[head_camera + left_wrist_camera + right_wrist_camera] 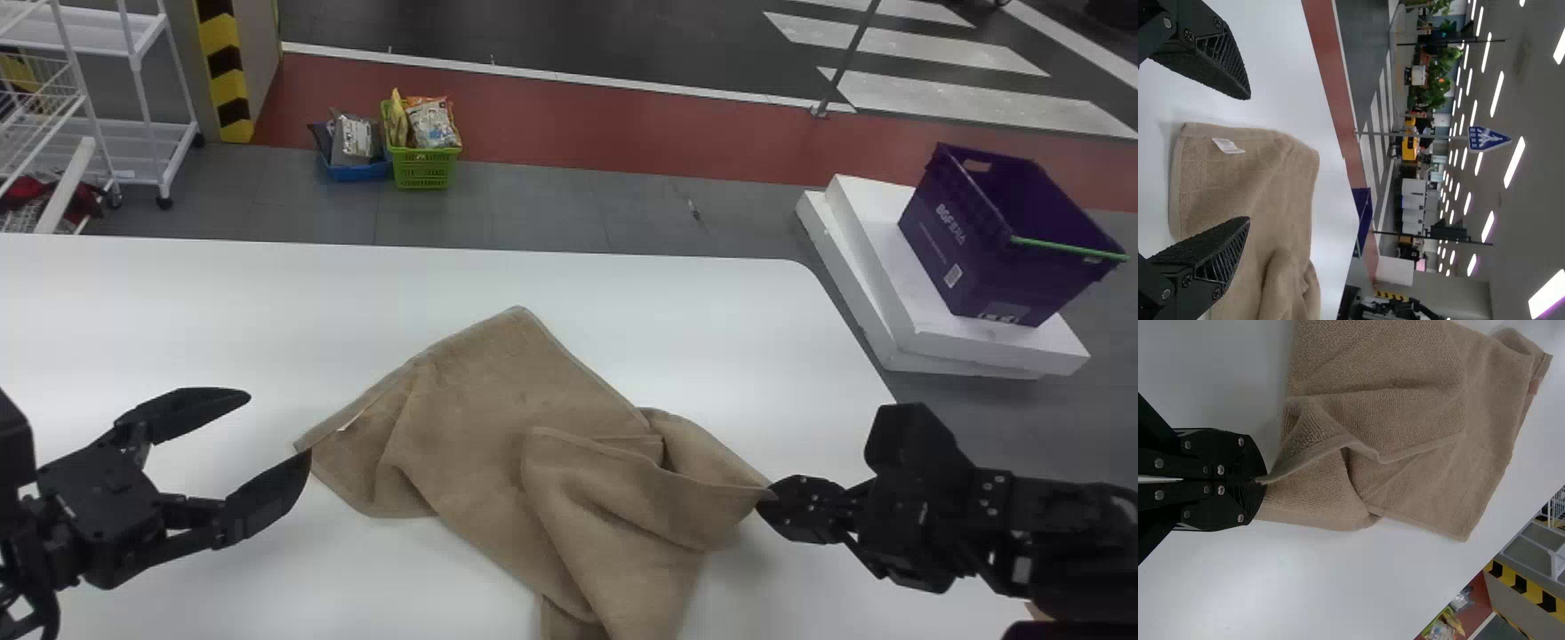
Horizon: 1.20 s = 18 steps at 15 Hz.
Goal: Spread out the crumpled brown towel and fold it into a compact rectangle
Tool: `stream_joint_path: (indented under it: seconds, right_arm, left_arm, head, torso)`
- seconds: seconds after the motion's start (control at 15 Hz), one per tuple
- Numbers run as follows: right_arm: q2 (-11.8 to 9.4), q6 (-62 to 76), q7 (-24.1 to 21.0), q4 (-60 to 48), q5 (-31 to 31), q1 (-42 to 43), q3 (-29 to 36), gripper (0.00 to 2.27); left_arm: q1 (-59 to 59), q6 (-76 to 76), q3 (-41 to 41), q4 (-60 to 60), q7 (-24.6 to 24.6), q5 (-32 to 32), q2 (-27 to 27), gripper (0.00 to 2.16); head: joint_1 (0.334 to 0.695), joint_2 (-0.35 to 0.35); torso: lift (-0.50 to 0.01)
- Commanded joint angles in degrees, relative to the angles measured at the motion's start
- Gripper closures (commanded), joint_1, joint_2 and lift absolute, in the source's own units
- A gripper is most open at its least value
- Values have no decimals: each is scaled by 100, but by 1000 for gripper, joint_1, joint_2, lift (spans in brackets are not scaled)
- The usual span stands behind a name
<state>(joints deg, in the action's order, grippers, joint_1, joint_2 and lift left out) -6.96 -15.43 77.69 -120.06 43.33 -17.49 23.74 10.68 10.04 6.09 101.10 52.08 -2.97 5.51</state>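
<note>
The left pincer [279, 425], at the left of the frame, stands wide open by the towel's near-left corner, and whether it touches the cloth I cannot tell. Toward the upper left, on the floor beyond the desk [204, 302], a blue basket [357, 172] holds silvery packets [356, 140]; against it, a green basket [425, 169] carries a yellow packet [397, 120] and an orange-and-white bag [432, 123]. In the middle of the frame, running to the bottom edge, the brown towel [498, 418] lies partly spread on the desk, its right half bunched and doubled over. It looks like thick, limp terry, light, not slippery and impossible to break; it should drape readily but hold creases until pulled taut. The hemmed corners seem the best holds, and the left one, near the small white label [1228, 145], would suit the free pincer. At the right, the right pincer [768, 500] is clamped on the towel's right-hand corner. Farther right, a purple crate [965, 240] with a green strip [1067, 248] along its rim sits on white slabs [996, 347]; I can make out nothing inside.
</note>
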Motion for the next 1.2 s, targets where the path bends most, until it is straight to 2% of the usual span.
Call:
stream_joint_path:
  seconds: [0.0,0.33,0.87,1.07,1.13]
  right_arm:
    - [28,0,63,0,0,0,-45,1312]
    - [55,0,63,0,9,0,-62,1312]
    - [64,0,63,0,-8,-35,-54,1312]
    - [64,0,63,0,-26,-44,-45,1312]
    - [64,0,63,-9,-26,-44,-45,1312]
  left_arm:
    - [-198,29,-73,-222,-5,-284,-6,194]
    - [-593,346,-328,-600,31,-582,-15,208]
    - [-997,733,-653,-1145,-22,-960,-33,215]
    - [-1006,733,-644,-1198,-75,-960,-24,282]
    - [-1006,733,-644,-1206,-75,-960,-24,404]
  head:
    - [695,-250]
    - [695,-243]
    - [695,-270]
    - [695,-269]
    - [695,-268]
  torso:
    - [-127]
    - [-127]
    - [-127]
    - [-127]
    - [-127]
